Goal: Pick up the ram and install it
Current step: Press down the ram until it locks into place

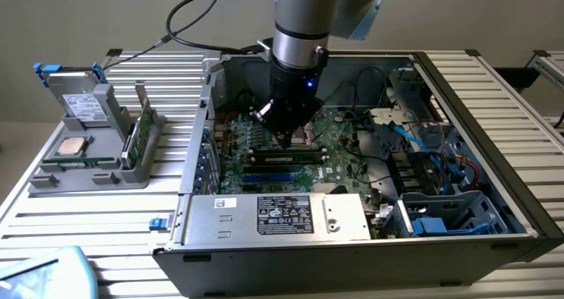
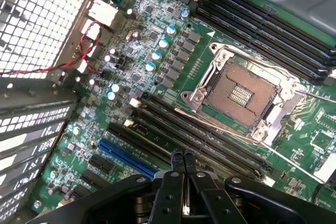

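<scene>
The open grey metal computer case [image 1: 493, 107] lies on the slatted worktop [image 1: 88, 220]. Over its green motherboard [image 2: 157, 61], the black gripper [image 2: 183, 157] has its fingers [image 2: 176, 169] pressed together, empty. The long green ram stick [image 1: 284, 158] sits in a slot just below them.

Cut off by the exterior view's top edge: the robot arm [image 1: 304, 8]. Clipped at its lower left corner: a pale blue object [image 1: 39, 272], unidentifiable. Too small to read: the power supply label [image 1: 284, 214]. Impossible to tell: whether the gripper [image 1: 284, 140] touches the ram [image 1: 286, 158] seated in the slot underneath.
</scene>
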Controlling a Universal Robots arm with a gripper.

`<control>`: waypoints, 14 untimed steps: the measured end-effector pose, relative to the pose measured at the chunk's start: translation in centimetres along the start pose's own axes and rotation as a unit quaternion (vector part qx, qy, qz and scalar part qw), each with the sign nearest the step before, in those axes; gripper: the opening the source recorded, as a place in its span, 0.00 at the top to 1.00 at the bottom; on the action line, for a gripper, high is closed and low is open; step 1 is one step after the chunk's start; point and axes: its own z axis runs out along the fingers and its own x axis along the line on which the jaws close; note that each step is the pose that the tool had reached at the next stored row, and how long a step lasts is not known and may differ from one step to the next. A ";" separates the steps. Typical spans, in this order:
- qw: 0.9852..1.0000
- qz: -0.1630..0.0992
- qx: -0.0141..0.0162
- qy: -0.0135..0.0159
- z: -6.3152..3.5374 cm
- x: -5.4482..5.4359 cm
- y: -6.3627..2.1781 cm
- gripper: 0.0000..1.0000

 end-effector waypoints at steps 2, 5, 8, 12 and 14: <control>1.000 0.014 -0.001 -0.001 0.03 0.0 0.00 0.90; 0.999 0.035 -0.002 -0.002 0.07 0.0 0.00 0.90; 0.999 0.054 -0.003 -0.003 0.10 0.0 0.00 0.90; 0.997 0.079 -0.005 -0.004 0.12 0.0 0.00 0.90; 0.996 0.091 -0.005 -0.005 0.14 0.0 0.00 0.90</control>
